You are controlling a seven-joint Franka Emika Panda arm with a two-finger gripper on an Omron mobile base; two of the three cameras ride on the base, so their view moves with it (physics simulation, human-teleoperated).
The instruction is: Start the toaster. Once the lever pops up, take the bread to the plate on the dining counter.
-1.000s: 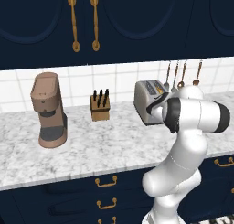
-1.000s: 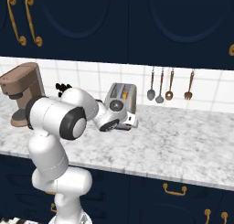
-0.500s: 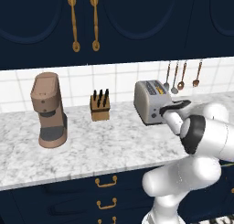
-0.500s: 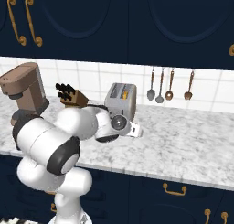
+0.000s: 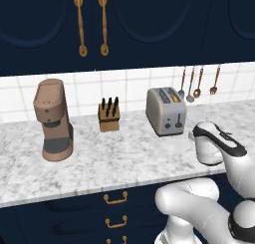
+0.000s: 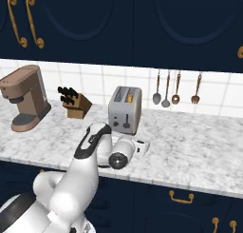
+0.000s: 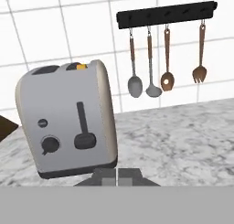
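Note:
The silver-grey toaster (image 5: pixel 166 111) (image 6: pixel 124 109) (image 7: pixel 68 122) stands upright on the marble worktop near the tiled wall. Its dark lever (image 7: pixel 85 141) sits at the bottom of its vertical slot, beside the round knob (image 7: pixel 49 144). A sliver of golden bread (image 7: pixel 81 66) (image 5: pixel 173 95) (image 6: pixel 129 97) peeks from one top slot. My gripper (image 7: pixel 118 176) (image 5: pixel 191 135) (image 6: pixel 144 146) hovers low over the worktop, a short way in front of the toaster's narrow face. It touches nothing, and its jaws are pressed shut together with nothing in them. The plate and the dining counter are out of view.
A brown coffee machine (image 5: pixel 52 119) (image 6: pixel 26 96) stands at the left, with a knife block (image 5: pixel 109 115) (image 6: pixel 75 103) between it and the toaster. Several utensils (image 7: pixel 165 58) (image 5: pixel 198 81) hang on the wall to the toaster's right. Gold-handled drawers (image 5: pixel 115 198) run below the worktop's front edge.
The hand has drawn back from the toaster's face toward the worktop's front edge, and the jaws have gone from part open to shut. The arm now folds lower.

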